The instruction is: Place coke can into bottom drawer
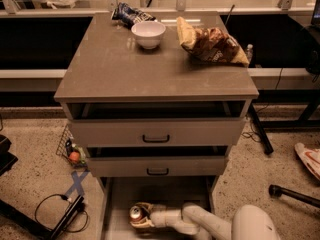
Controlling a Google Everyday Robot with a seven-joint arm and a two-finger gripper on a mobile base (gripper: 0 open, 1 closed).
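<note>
The bottom drawer (120,204) is pulled out under the cabinet, its flat floor showing. My gripper (139,216) reaches in from the lower right, down inside the drawer near its front left. It is shut on the coke can (135,214), whose silver top faces up between the fingers; the can's red body is mostly hidden. Whether the can rests on the drawer floor cannot be told.
Two upper drawers (156,132) stand slightly open above. On the cabinet top (125,69) are a white bowl (148,34), a brown chip bag (210,45) and a blue snack bag (130,15). Cables (55,211) and a small basket (70,149) lie on the floor at the left.
</note>
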